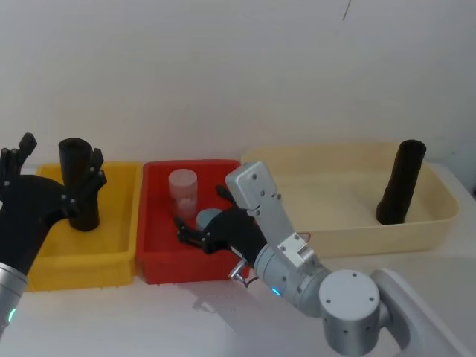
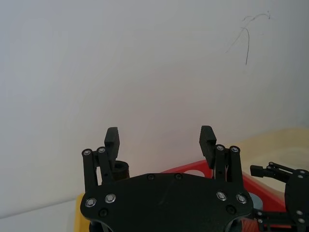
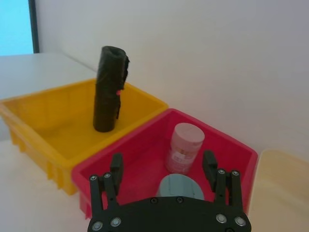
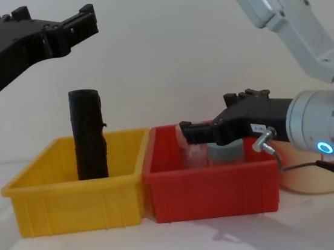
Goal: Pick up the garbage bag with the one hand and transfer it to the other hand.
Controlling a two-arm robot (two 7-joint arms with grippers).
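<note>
Three containers line the bench [image 1: 111, 320]: a red bin [image 1: 186, 268], a yellow bin [image 1: 82, 268] to its left, and a cream tray [image 1: 372, 234] to its right. Two black rolls stand upright. A wrinkled roll [image 1: 73, 156] with a side flap is in the yellow bin. The garbage bag [image 1: 401, 182], smooth and wider at the foot, is in the tray's end farthest from the red bin. One pink jar [image 1: 183, 190] and one grey tub [image 1: 208, 218] stand in the red bin, and the right pincer [image 3: 162, 162] hovers spread over it. The left pincer [image 2: 159, 133], spread and empty, hangs high to the red bin's left.
</note>
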